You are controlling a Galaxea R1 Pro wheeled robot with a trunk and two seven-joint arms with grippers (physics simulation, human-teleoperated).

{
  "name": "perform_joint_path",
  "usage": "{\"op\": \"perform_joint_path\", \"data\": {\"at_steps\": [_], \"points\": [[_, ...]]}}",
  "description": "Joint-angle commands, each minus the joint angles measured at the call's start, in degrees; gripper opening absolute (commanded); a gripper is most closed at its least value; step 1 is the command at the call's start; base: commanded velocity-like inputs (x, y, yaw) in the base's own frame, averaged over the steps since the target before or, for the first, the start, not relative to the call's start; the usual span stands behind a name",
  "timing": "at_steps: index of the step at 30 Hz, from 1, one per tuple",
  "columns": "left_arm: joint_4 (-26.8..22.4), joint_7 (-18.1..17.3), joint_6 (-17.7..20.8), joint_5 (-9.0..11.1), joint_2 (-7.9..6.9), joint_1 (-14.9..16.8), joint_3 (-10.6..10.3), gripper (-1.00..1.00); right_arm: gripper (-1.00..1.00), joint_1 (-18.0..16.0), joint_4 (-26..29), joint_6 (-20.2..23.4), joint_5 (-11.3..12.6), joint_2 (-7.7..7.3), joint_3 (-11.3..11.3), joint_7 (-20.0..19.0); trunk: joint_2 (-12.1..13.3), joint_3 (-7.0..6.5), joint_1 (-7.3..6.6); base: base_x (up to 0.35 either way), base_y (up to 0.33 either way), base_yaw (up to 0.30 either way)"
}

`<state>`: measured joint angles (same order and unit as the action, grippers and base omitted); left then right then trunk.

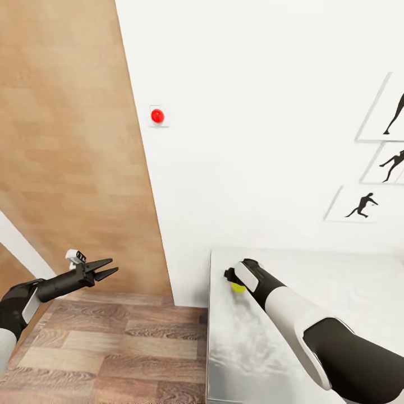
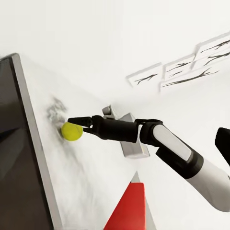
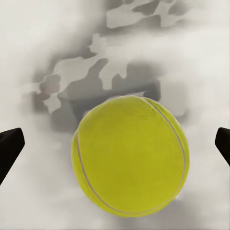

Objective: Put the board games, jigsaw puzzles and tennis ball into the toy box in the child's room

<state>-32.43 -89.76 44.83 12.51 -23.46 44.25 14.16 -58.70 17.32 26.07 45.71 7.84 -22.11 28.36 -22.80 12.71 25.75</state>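
The yellow-green tennis ball (image 1: 238,288) rests on the pale mottled table (image 1: 348,280), near its far left corner by the white wall. My right gripper (image 3: 116,146) is open, one black fingertip (image 3: 9,146) on each side of the tennis ball (image 3: 130,155) with a gap to both. From the left wrist view, the right gripper (image 2: 72,127) reaches over the ball (image 2: 72,132) on the table (image 2: 86,182). My left gripper (image 1: 112,266) hangs open and empty above the floor, left of the table.
Brown wood-plank floor (image 1: 112,348) lies left of the table's edge. A wood-panelled surface (image 1: 62,140) stands at the left. The white wall carries a red round button (image 1: 157,116) and black silhouette pictures (image 1: 362,205). A pale grey box (image 2: 132,143) and a red flat shape (image 2: 129,211) lie beyond my right arm.
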Motion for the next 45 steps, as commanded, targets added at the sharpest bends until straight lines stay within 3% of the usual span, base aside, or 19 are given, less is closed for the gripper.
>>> {"op": "perform_joint_path", "data": {"at_steps": [1,23,24,45], "points": [[0.0,-0.2,0.6,-0.1,-0.01,0.0,0.0,1.00,1.00,-0.1,0.1,0.2,0.4,-0.06,-0.5,0.4,-0.1,0.21,0.03,0.000,0.000,0.000],[0.0,-0.2,0.6,0.0,0.06,0.0,0.0,1.00,1.00,-0.1,0.1,0.3,0.5,-0.37,-0.4,0.4,-0.1,0.50,0.03,0.000,0.000,0.000],[0.0,-0.2,0.6,0.0,0.07,0.0,0.0,1.00,-1.00,-0.1,0.1,0.3,0.5,-0.37,-0.5,0.4,-0.1,0.50,0.03,0.000,0.000,0.000],[0.0,-0.2,0.6,-0.1,-0.01,0.0,0.0,1.00,-1.00,-0.1,0.1,0.3,0.5,-0.66,-0.4,0.4,-0.1,0.42,0.03,0.000,0.000,0.000]]}}
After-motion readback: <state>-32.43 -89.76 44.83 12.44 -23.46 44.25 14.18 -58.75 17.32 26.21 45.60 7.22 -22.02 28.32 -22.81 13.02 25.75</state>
